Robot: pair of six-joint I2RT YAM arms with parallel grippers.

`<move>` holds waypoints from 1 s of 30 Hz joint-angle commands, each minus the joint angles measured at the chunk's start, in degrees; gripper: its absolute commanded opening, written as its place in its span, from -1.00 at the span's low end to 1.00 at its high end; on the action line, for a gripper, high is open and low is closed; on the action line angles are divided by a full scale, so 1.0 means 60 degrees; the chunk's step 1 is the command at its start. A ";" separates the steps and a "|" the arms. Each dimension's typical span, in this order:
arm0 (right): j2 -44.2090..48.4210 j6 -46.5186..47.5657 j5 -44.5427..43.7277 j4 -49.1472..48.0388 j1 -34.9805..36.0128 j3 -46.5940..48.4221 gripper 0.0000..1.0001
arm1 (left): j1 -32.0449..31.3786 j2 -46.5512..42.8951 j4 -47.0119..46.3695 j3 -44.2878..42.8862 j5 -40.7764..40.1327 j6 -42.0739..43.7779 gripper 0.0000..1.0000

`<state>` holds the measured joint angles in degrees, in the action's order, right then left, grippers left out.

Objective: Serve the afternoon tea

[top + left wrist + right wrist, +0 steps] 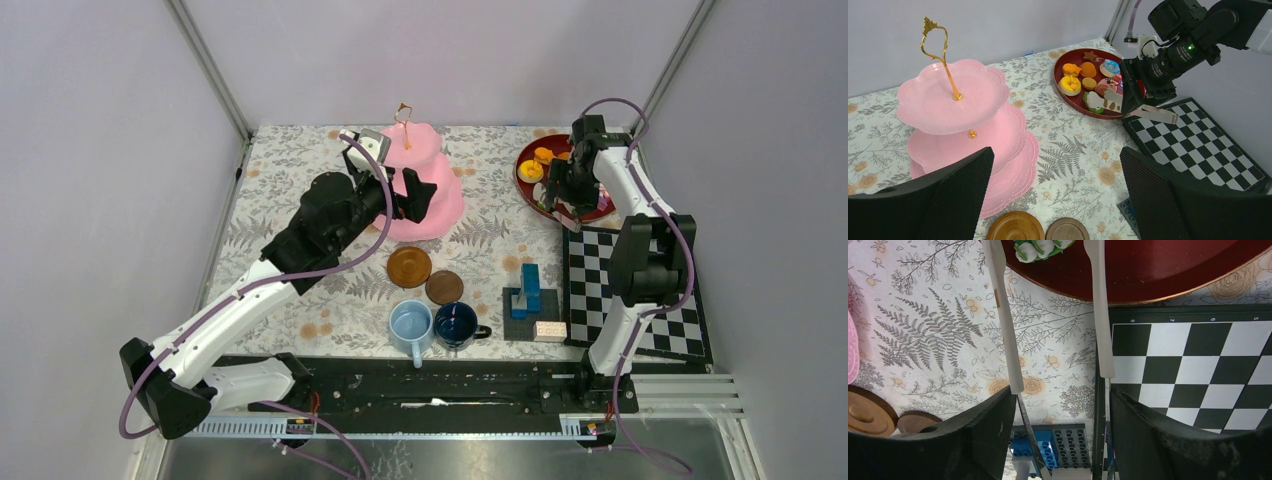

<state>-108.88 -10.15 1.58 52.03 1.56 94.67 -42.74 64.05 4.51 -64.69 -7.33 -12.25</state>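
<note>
I used the pink stand as my marker. All three of its plates were bare, with no toy pastries on them yet. The pastries sat in a red tray, well off to the right of the stand on the worktop. Two brown saucers lay just in front of the stand. The light-blue mug and dark-blue mug stood side by side, nearer to me again.

The left end effector hung just beside the stand, fingers apart, holding nothing. The right end effector was far right of the stand, at the near rim of the tray. The long white arms of the tongs it held were apart too, and pointed from the chequered board toward the tray. A green and white pastry lay straight ahead between their two lines — neither tong arm touched it, as far as I could see. It looked round, with no long side to line up. I judged the right arm should pick — it was much nearer the tray.
</note>
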 commanded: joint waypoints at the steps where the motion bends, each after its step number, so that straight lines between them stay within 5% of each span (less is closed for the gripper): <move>1: -0.0088 0.0106 -0.0428 0.0151 0.0117 0.0380 0.37 | -0.0014 -0.0216 -0.0534 0.0020 -0.0141 0.0094 0.98; 8: -0.0149 0.0110 -0.0616 0.0153 0.0147 0.0313 0.24 | -0.0016 -0.0197 -0.0547 0.0043 -0.0125 0.0079 0.98; 30: -0.0242 0.0132 -0.0872 0.0206 0.0325 0.0186 0.32 | -0.0016 -0.0244 -0.0591 0.0072 -0.0010 0.0040 0.98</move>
<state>-109.80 -10.04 -1.78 52.03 2.96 94.67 -42.74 64.05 4.14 -64.34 -7.31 -12.25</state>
